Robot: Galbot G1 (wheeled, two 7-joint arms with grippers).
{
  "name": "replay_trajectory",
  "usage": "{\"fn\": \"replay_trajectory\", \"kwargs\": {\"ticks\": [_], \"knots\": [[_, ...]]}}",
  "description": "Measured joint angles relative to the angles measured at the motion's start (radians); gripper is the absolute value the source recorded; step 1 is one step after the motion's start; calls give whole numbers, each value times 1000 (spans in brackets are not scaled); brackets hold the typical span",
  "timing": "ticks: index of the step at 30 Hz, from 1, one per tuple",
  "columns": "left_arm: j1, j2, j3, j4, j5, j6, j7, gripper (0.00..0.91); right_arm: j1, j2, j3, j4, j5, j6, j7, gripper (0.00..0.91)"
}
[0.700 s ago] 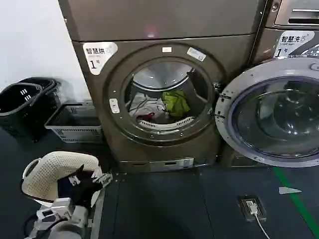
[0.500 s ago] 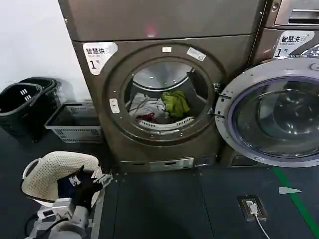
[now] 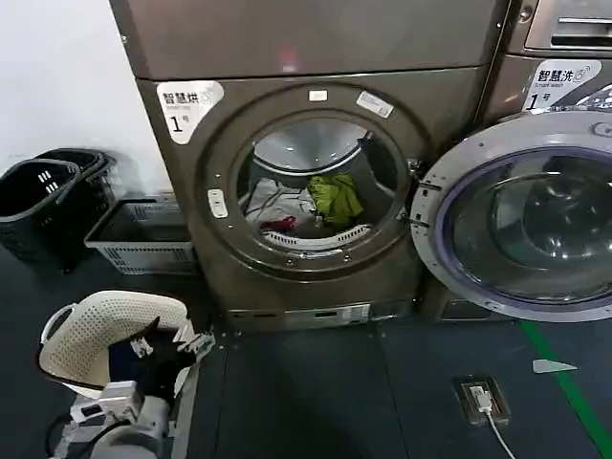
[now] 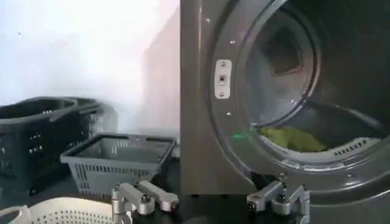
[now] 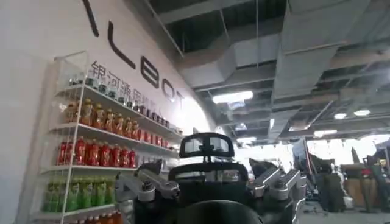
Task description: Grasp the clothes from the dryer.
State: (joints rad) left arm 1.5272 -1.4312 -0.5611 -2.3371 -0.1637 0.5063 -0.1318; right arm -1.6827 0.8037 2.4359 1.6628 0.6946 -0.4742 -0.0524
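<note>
Ahead and above my released left tool (image 4: 210,199), the pale and lime-green soft fabric clothes (image 3: 320,206) lie inside the bronze-brown metal front-loading dryer (image 3: 316,172); the right tool (image 5: 210,189) is released too.

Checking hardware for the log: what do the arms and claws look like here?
Left claw: two silver-grey metal fingers built of short hinged links with round pivot screws; in the head view its body is black on a grey-and-white wrist, low beside the white mesh basket. Right claw: same silver linked fingers, facing a drinks shelf.
</note>
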Motion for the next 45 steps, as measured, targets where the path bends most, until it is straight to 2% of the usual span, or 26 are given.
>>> {"fn": "replay_trajectory", "kwargs": {"ticks": [45], "knots": [[-1,-14,4,-12,2,19,17,907,14,1,-6,-4,4,14,-50,907]]}}
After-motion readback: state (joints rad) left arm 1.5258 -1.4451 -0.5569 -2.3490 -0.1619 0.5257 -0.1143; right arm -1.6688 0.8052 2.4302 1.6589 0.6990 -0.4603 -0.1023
